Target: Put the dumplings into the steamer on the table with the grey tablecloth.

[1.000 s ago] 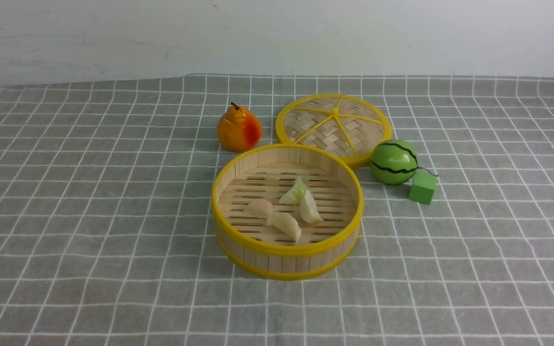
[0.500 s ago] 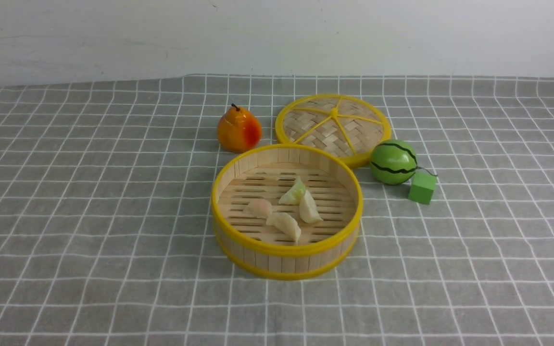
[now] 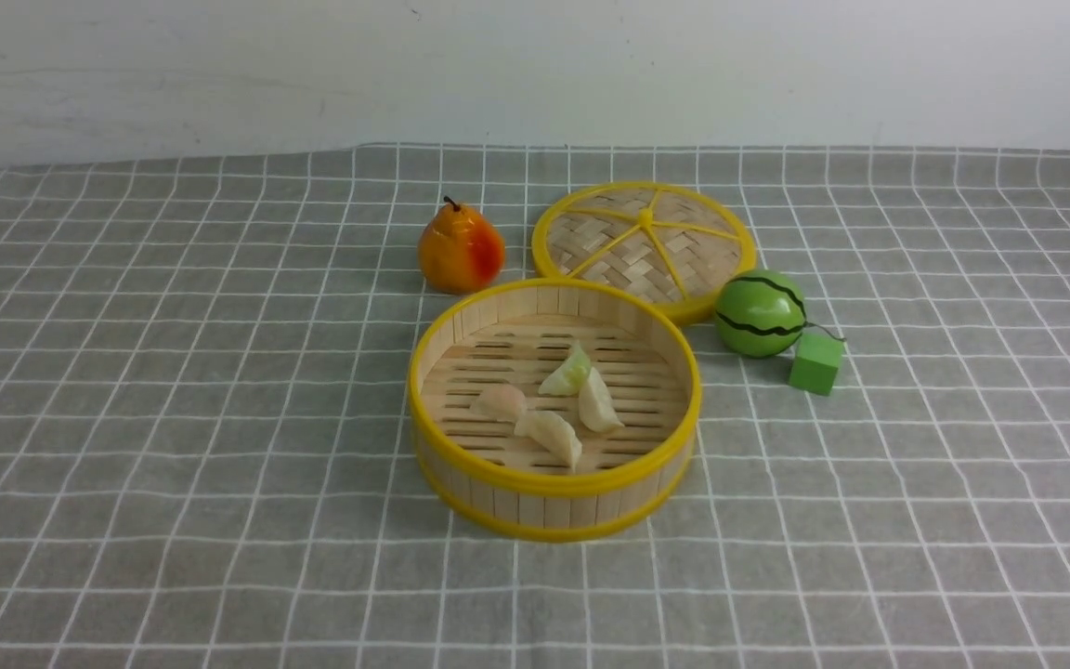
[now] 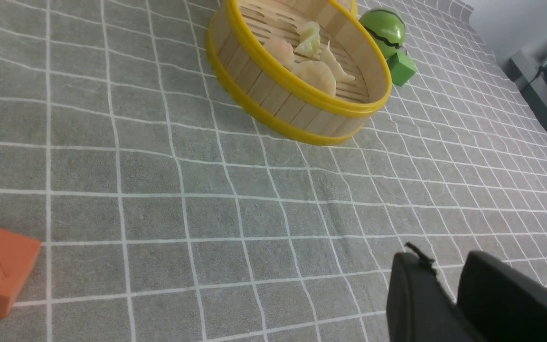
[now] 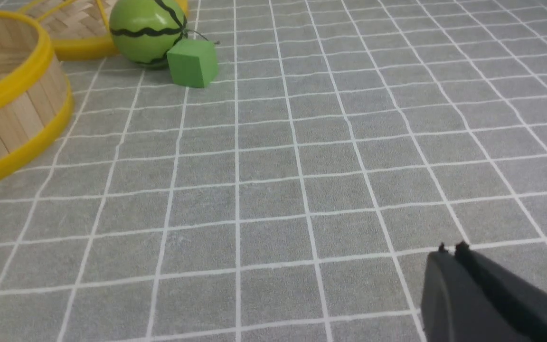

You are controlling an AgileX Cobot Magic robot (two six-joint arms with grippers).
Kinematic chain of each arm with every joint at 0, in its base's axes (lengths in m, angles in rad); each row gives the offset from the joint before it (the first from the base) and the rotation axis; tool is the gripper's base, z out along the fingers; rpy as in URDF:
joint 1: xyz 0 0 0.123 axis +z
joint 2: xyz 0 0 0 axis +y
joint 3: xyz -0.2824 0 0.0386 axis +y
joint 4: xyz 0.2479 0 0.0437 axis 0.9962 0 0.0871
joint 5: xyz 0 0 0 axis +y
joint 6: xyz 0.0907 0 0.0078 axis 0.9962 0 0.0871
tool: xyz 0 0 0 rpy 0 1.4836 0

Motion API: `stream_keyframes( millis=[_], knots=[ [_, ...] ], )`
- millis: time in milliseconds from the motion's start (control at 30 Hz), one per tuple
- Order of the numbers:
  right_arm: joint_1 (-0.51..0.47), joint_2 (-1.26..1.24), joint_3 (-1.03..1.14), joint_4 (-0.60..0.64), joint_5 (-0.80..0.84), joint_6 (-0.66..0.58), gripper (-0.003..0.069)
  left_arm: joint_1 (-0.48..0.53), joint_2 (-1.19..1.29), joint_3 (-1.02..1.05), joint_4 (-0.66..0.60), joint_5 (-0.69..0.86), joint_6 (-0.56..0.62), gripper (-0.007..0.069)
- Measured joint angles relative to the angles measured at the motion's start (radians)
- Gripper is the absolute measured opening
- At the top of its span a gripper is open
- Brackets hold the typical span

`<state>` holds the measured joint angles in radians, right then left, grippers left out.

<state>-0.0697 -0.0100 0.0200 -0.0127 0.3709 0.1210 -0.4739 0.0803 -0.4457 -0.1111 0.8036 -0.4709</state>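
Inside the steamer (image 3: pixel 557 481), on the worktop (image 3: pixel 219 372), four dumplings: pale green one (image 3: pixel 567 370), pinkish one (image 3: pixel 500 402), two cream-white ones (image 3: pixel 598 401) (image 3: pixel 550 437). Placing looks finished, so I judge the step is parking both arms. Left fingers (image 4: pixel 446 267) slightly parted, nothing between them; right fingers (image 5: pixel 454 251) closed, empty. Best handling: draw each arm back smoothly, well outside the yellow rim, no sweep over the basket. A knock could slide the light pieces. No regrasping or tidying needed; settle both, then stop.
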Motion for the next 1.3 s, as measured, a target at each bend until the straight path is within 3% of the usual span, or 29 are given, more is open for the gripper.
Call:
stream_keyframes(
  millis=[1100,1233,1300],
  knots=[
    [0.000,0.000,-0.001,0.001,0.005,0.000,0.0029,0.000,0.000,0.011,-0.002,0.000,0.000,0.0165],
    [0.000,0.000,-0.001,0.001,0.005,0.000,0.0035,0.005,0.000,0.050,0.025,-0.064,-0.001,0.0153],
    [0.000,0.000,-0.001,0.001,0.005,0.000,0.0038,0.032,0.000,0.083,0.061,-0.151,-0.001,0.0109]
  ],
)
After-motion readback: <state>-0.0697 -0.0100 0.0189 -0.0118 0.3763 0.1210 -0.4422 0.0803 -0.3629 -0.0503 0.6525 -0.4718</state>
